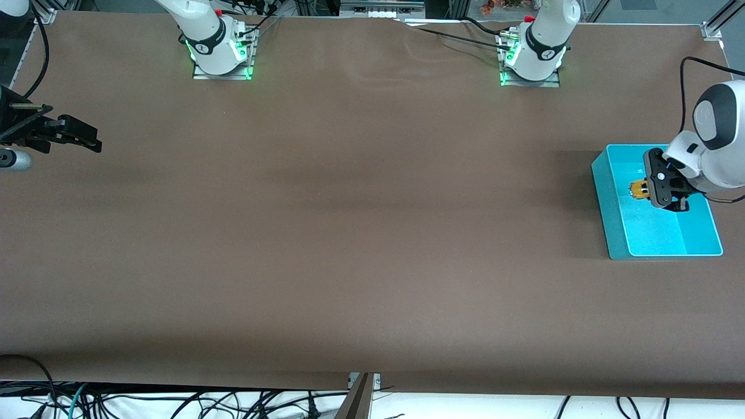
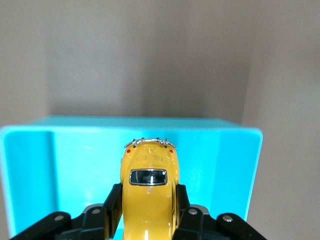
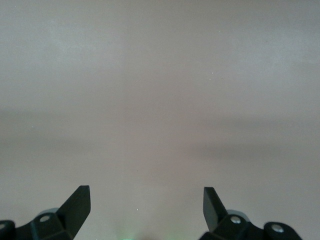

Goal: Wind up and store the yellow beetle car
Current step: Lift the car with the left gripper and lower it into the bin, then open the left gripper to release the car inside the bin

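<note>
Turquoise bin [image 1: 611, 203] sits at the frame's right edge. At the left edge the right gripper [image 1: 87, 139] waits, fingers spread and empty. Over the bin, the left gripper [image 1: 655, 189] clamps the yellow beetle car [image 1: 639, 190] by its flanks; it looks light, rigid and glossy, probably slippery.

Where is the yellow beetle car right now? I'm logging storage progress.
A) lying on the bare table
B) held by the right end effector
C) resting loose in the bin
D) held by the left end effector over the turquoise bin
D: the left end effector is shut on the yellow beetle car over the turquoise bin, while the right end effector waits open over the bare table.
</note>
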Tool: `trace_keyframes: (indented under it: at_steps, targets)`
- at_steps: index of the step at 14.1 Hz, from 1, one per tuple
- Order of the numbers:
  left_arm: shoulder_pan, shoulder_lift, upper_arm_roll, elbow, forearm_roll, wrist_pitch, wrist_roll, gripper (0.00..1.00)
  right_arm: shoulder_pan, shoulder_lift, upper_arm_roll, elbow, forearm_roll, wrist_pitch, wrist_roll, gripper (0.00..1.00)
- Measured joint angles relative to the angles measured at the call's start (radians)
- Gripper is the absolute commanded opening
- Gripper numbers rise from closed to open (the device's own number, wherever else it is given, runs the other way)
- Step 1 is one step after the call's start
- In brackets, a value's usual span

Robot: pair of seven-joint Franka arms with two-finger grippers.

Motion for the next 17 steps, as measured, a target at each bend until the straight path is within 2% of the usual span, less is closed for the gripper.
trace_keyframes:
  at_steps: [6,9,10,11,12,17]
  targets:
    - [0.086,0.128,0.058,-0.198,0.006,0.33,0.093,0.0,0.0,0.0,0.0,0.0,0.0,0.0,0.0,1.0]
    - [0.087,0.176,0.055,-0.224,0.0,0.361,0.093,0.0,0.0,0.0,0.0,0.0,0.0,0.0,0.0,1.0]
    - [0.086,0.18,0.055,-0.223,-0.006,0.363,0.093,0.09,0.0,0.0,0.0,0.0,0.0,0.0,0.0,1.0]
    - [0.086,0.178,0.055,-0.223,-0.009,0.361,0.093,0.71,0.0,0.0,0.0,0.0,0.0,0.0,0.0,1.0]
    - [0.086,0.178,0.055,-0.223,-0.018,0.361,0.092,1.0,0.0,0.0,0.0,0.0,0.0,0.0,0.0,1.0]
    - [0.069,0.171,0.053,-0.208,-0.088,0.356,0.089,1.0,0.0,0.0,0.0,0.0,0.0,0.0,0.0,1.0]
